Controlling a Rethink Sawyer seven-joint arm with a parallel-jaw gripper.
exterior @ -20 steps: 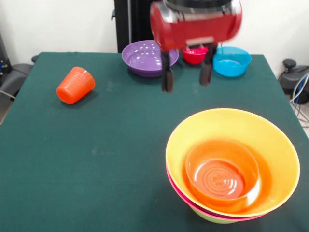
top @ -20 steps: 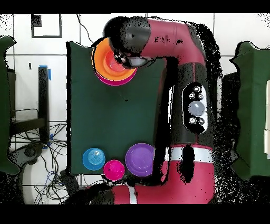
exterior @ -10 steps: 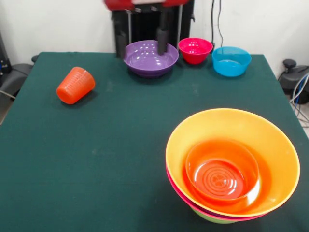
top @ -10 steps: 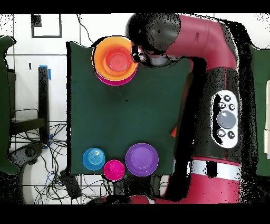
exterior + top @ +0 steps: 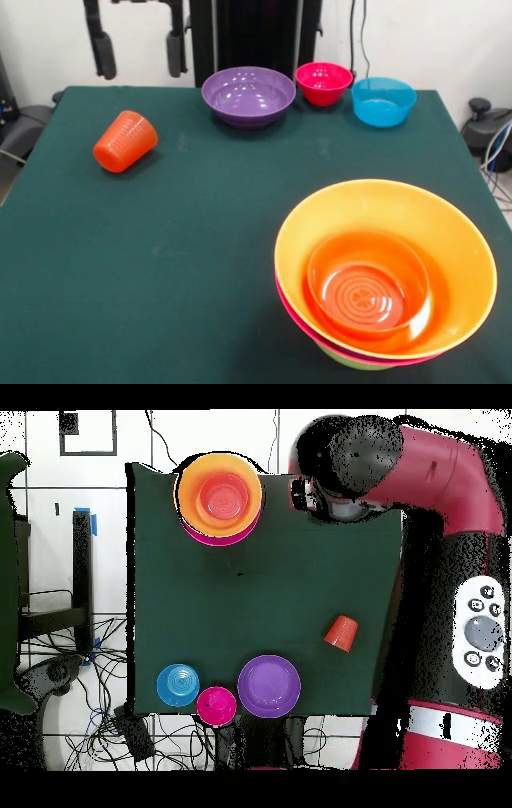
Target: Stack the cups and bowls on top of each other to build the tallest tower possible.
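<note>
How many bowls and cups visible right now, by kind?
Loose bowls: 3, purple, magenta-red, blue
Bowls visible in the tower: 4, small orange, large orange, pink rim, green base
Cups: 1, orange-red tumbler lying on its side
Total: 8

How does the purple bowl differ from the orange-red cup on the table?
The purple bowl stands upright, mouth up; the orange-red cup lies tipped on its side. The bowl is wide and shallow, the cup narrower, tapered and ribbed. The bowl sits in a row beside the magenta-red bowl; the cup lies alone. Both are empty.
</note>
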